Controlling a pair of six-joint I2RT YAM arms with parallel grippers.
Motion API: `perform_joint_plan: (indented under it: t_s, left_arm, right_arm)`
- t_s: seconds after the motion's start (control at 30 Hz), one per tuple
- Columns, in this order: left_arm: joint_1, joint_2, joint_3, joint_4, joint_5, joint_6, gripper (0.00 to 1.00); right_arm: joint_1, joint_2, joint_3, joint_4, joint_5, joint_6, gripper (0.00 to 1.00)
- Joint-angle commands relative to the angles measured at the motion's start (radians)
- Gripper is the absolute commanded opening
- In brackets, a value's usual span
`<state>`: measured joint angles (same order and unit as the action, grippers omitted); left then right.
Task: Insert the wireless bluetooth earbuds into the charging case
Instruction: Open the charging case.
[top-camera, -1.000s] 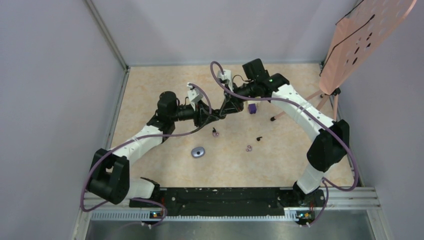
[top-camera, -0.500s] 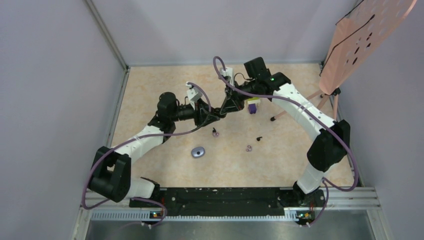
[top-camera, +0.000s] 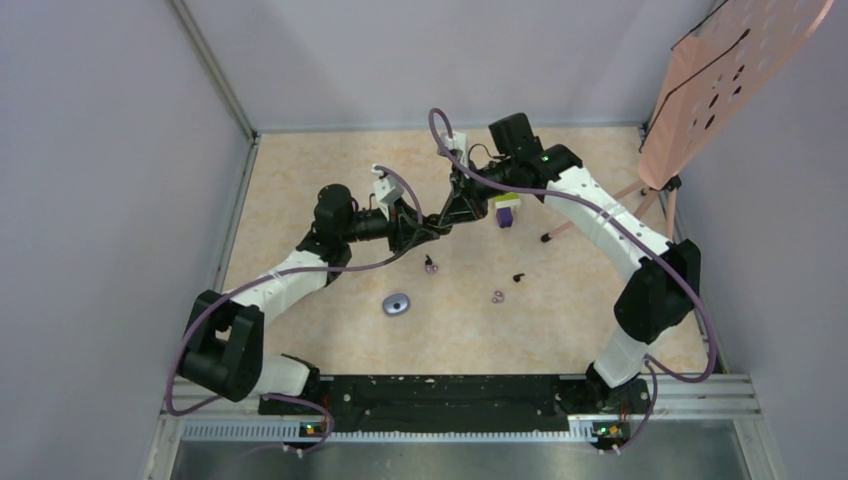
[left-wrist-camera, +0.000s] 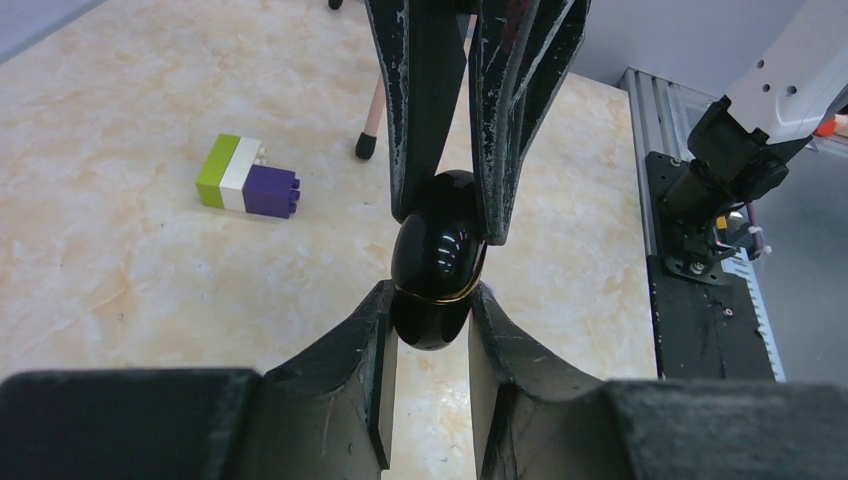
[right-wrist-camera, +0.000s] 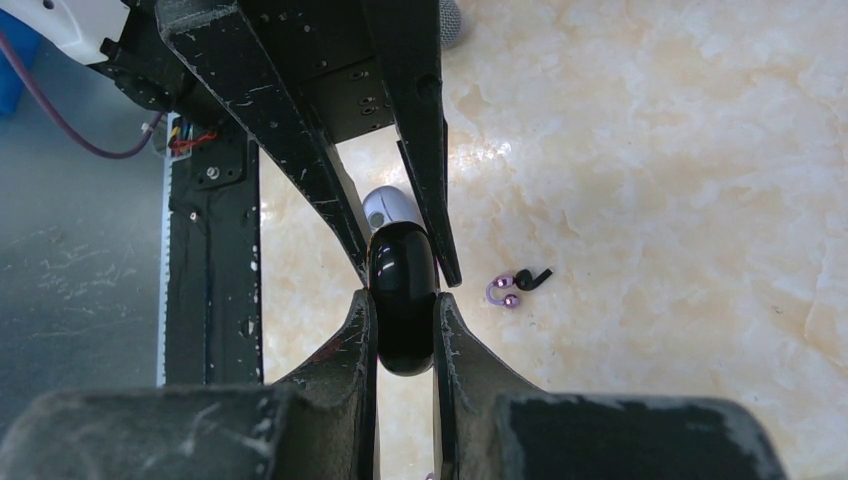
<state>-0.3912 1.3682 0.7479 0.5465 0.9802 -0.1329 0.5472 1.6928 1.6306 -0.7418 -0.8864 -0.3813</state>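
Barely begun — left gripper (left-wrist-camera: 432, 302) and right gripper (right-wrist-camera: 402, 302) both clamp the black charging case (left-wrist-camera: 437, 255), seemingly closed, above the table (top-camera: 300, 180), while four earbuds (top-camera: 498, 296) lie loose there — none inserted.

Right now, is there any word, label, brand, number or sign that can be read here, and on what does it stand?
None can be read. The glossy black case, the green, white and purple block and the pink perforated board show no writing.
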Motion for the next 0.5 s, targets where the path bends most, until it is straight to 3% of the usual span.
perform_joint_plan:
  t_s: [0.0,0.07,0.17,0.23,0.47]
  left_arm:
    - [-0.001,0.003,0.003,0.058,0.023,0.006,0.02]
    - [-0.001,0.002,0.001,0.057,0.031,0.011,0.00]
    - [-0.001,0.001,-0.003,0.051,0.047,0.021,0.00]
    - [-0.001,-0.001,-0.006,0.048,0.053,0.024,0.00]
    - [-0.001,0.001,-0.006,0.045,0.055,0.032,0.00]
  right_arm:
    - [-0.003,-0.011,0.002,0.050,-0.003,0.018,0.00]
    - [-0.002,-0.011,-0.003,0.055,0.006,0.023,0.01]
    - [-0.005,-0.009,-0.003,0.077,0.051,0.055,0.25]
    - [-0.014,-0.004,0.008,0.090,0.076,0.074,0.34]
    - [-0.063,0.022,0.063,0.102,0.092,0.107,0.39]
